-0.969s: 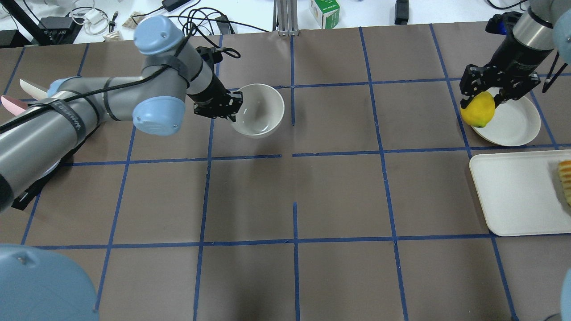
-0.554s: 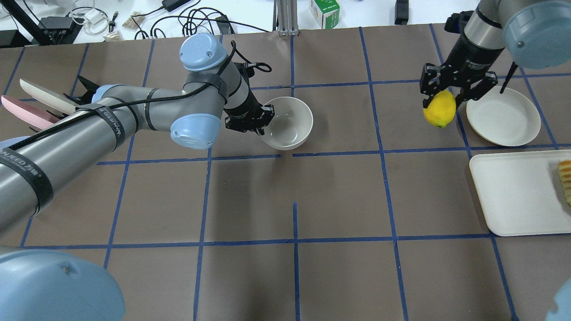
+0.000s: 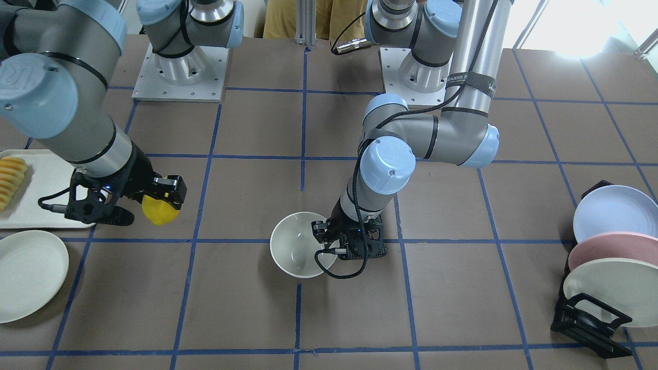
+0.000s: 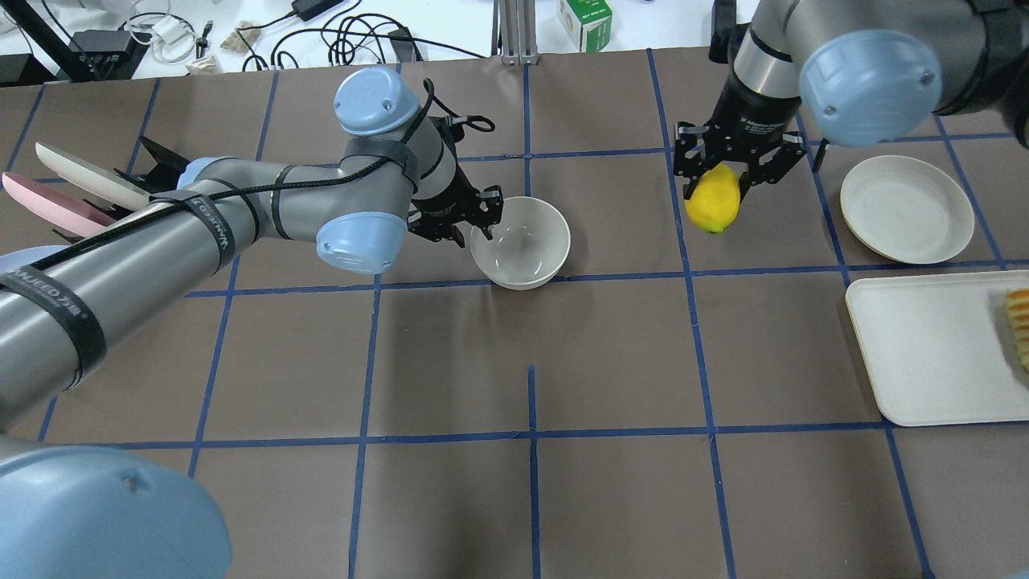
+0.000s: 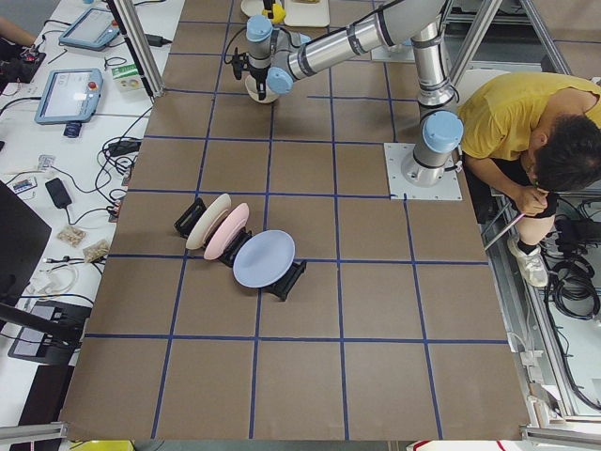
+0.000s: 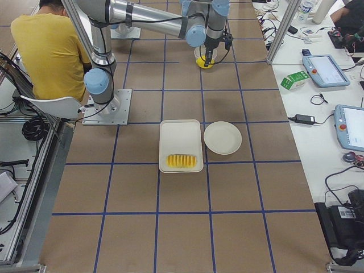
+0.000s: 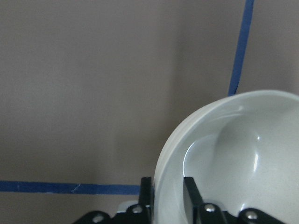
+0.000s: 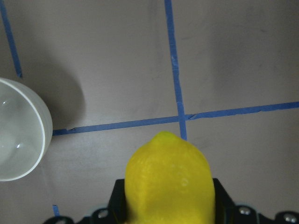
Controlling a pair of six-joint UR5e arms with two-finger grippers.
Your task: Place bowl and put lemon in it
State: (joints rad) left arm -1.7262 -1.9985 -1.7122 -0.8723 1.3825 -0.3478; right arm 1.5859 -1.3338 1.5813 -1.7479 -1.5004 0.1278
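Observation:
The off-white bowl [image 4: 521, 241] sits on the brown table near the centre line; it also shows in the front-facing view [image 3: 298, 244]. My left gripper [image 4: 480, 229] is opening on the bowl's left rim, one finger inside and one outside, as the left wrist view [image 7: 168, 196] shows. My right gripper [image 4: 715, 189] is shut on the yellow lemon [image 4: 713, 199] and holds it above the table, to the right of the bowl. In the right wrist view the lemon [image 8: 168, 177] fills the bottom and the bowl [image 8: 18, 135] is at the left edge.
A flat cream plate [image 4: 907, 209] lies at the right. A cream tray [image 4: 932, 346] with fruit slices [image 4: 1019, 326] lies nearer than it. A rack of plates [image 3: 606, 267] stands at the robot's far left.
My left gripper has carried the bowl rightward toward the table's centre. My right gripper has carried the lemon leftward, off the cream plate and toward the bowl.

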